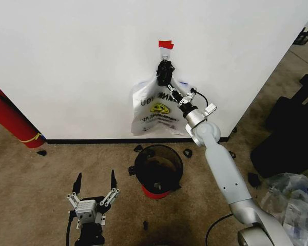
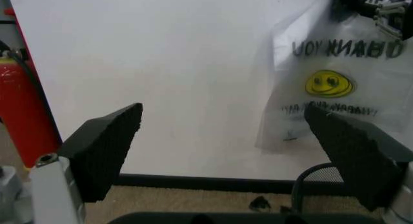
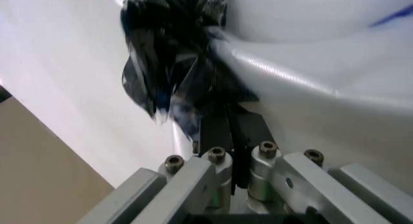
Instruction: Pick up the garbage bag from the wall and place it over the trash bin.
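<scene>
My right gripper is up at the wall, fingers pinched together on the dark bunched top of the garbage bag, just under the red tape that marks the hanging spot. In the right wrist view the two black fingers sit flush against each other with a wad of dark crinkled plastic between and above them, so I read it as clamped on the bag's gathered handles.

The bag hangs flat against the wall, long axis vertical, lettering and a yellow smiley showing through mirrored. It drapes down from the gripper, its lower edge just above the black baseboard.

Key relation: the trash bin stands on the carpet almost straight below the bag, near the wall, mouth up. So the bag's body lies down from the right gripper, and the bin is further along that same line and a bit toward me. My judgement is the carry is mostly down and slightly off the wall.

My left gripper is well above the carpet, left of the bin, jaws wide apart and empty, pointing at the wall. It is nearer the bin rim than the right one. The fire extinguisher leans at the far left, well apart.
</scene>
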You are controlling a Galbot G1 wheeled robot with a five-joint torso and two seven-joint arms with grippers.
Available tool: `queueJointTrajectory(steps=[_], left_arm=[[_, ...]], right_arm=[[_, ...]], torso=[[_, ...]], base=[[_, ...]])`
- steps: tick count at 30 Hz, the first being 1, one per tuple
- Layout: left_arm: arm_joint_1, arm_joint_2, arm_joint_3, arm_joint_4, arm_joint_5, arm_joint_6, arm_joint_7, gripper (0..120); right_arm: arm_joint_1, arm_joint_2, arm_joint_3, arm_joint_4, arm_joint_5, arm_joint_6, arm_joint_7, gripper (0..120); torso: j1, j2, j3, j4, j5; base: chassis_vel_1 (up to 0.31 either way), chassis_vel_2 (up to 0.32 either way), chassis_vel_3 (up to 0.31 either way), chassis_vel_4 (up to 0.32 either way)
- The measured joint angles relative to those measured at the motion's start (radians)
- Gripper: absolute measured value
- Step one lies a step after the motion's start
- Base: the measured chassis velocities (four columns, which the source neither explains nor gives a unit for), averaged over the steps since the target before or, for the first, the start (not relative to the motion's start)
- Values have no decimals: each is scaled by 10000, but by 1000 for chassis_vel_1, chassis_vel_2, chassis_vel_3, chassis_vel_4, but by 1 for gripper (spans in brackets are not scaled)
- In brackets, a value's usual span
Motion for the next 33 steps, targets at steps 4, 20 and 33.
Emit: queueJointTrajectory(steps=[4, 20, 33], left_arm=[[-14, 0, 19, -11, -2, -1, 0, 99], [-96, 0, 92, -32, -120, -26, -4, 99], [-248, 2, 181, -11, -274, -26, -3, 99]], right_arm=[[-322, -44, 35, 296, -90, 15, 0, 0], [-1766, -521, 186, 1820, -301, 50, 13, 0], [-3520, -802, 787, 3302, -570, 52, 9, 0]], torso=[[0, 0, 0, 0, 0], [0, 0, 0, 0, 1], [0, 0, 0, 1, 1]], base=[[0, 0, 0, 0], [0, 0, 0, 0], [0, 0, 0, 0]])
